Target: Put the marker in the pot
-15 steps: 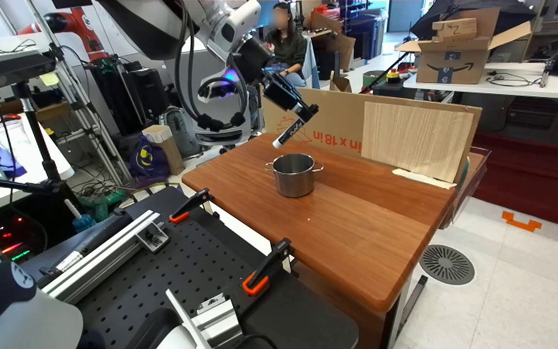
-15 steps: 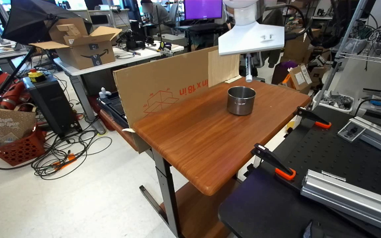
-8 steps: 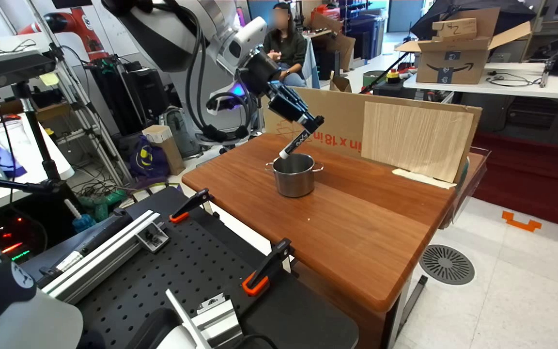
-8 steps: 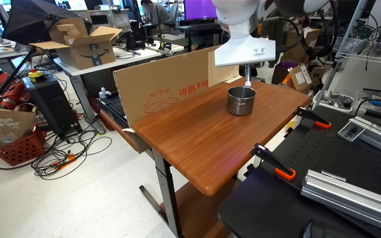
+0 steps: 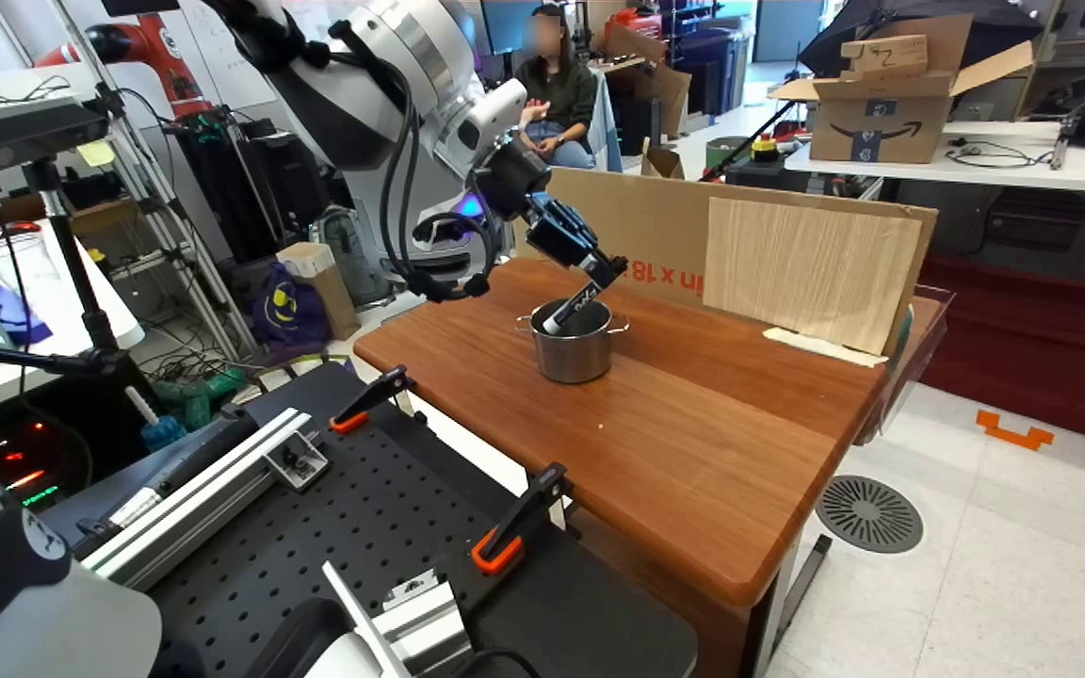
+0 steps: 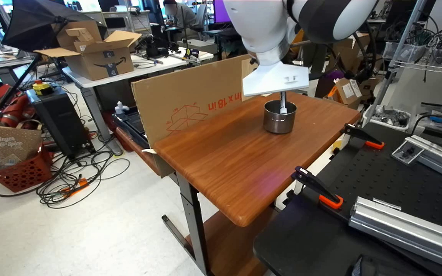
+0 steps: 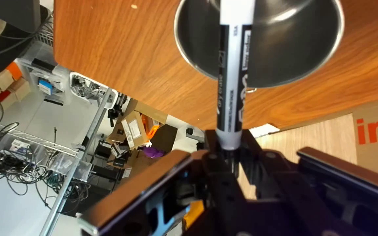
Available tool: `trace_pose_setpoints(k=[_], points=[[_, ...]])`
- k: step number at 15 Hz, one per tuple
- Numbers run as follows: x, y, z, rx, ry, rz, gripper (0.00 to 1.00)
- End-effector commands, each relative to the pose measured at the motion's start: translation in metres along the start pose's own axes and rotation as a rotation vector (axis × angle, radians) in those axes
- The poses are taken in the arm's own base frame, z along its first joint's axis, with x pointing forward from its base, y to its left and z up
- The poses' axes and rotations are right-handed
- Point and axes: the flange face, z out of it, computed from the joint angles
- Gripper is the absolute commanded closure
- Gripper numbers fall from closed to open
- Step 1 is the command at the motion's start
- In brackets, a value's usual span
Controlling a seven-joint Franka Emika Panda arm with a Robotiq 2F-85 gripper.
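At left in an exterior view, an orange-and-black clamp (image 5: 371, 395) sits by the wooden tabletop (image 5: 467, 339), which bears the two-handled steel pot (image 5: 574, 358). A black-and-white marker (image 5: 573, 306) slants into its mouth, upper end pinched by the Robotiq gripper (image 5: 604, 271). Farther right stands a wood-grain panel (image 5: 811, 273).
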Motion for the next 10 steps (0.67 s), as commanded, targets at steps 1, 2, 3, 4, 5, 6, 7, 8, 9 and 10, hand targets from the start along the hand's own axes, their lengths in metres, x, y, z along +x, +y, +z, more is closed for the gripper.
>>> trace_pose_setpoints(k=[1, 2, 3, 4, 5, 6, 7, 8, 9, 10], points=[[-0.008, -0.014, 0.009, -0.027, 0.037, -0.012, 0.95], [-0.010, -0.017, 0.012, -0.031, 0.035, -0.016, 0.95], [-0.012, -0.019, 0.014, -0.036, 0.034, -0.019, 0.95], [-0.012, -0.021, 0.017, -0.041, 0.033, -0.021, 0.95], [-0.012, -0.022, 0.018, -0.044, 0.032, -0.022, 0.95], [-0.013, -0.024, 0.020, -0.045, 0.029, -0.024, 0.95], [-0.013, -0.026, 0.020, -0.045, 0.030, -0.023, 0.95], [-0.012, -0.027, 0.021, -0.045, 0.029, -0.022, 0.95], [-0.012, -0.028, 0.021, -0.045, 0.029, -0.022, 0.95], [-0.012, -0.030, 0.021, -0.043, 0.028, -0.023, 0.95]])
